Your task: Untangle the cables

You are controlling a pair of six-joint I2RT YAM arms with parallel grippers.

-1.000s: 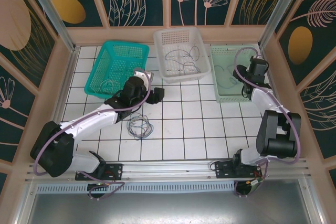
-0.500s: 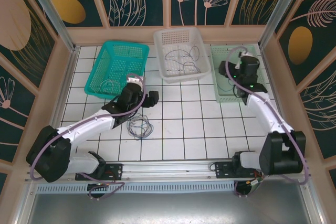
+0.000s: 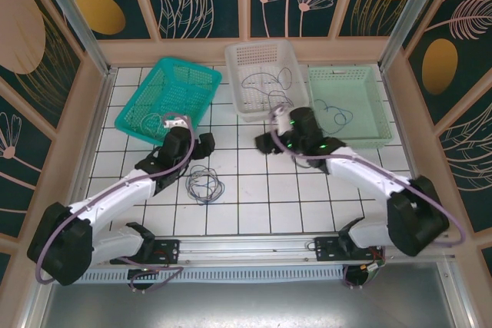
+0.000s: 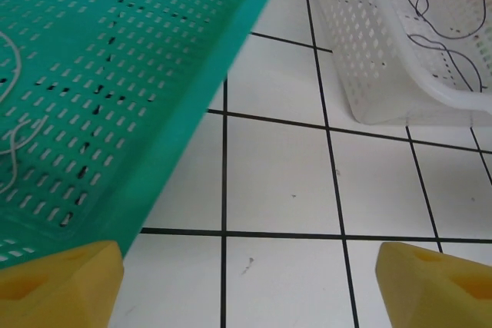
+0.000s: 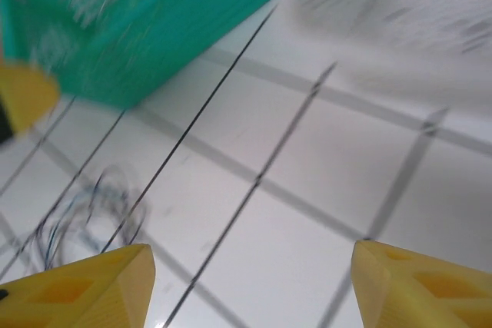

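Observation:
A tangle of thin dark and pale cables (image 3: 204, 184) lies in loose loops on the tiled table, also blurred in the right wrist view (image 5: 77, 217). My left gripper (image 3: 203, 144) (image 4: 246, 297) hovers just beyond the tangle, beside the near edge of the teal basket (image 3: 171, 97); it is open with bare tile between its yellow fingertips (image 4: 61, 282). My right gripper (image 3: 264, 142) (image 5: 254, 289) is over the table's middle, right of the tangle, open and holding nothing. Dark cables (image 3: 267, 84) (image 4: 442, 24) lie in the white basket, one (image 3: 338, 118) in the pale green basket, a pale one (image 3: 151, 121) in the teal basket.
Three baskets line the far side: teal (image 4: 115, 82), white (image 3: 250, 55) and pale green (image 3: 361, 82). The teal basket sits askew. Wooden walls close in the table on three sides. Open tile lies between the grippers and the near rail.
My right arm has swung left from the pale green basket to the table's middle. My left gripper has drawn back leftward, and the teal basket has turned.

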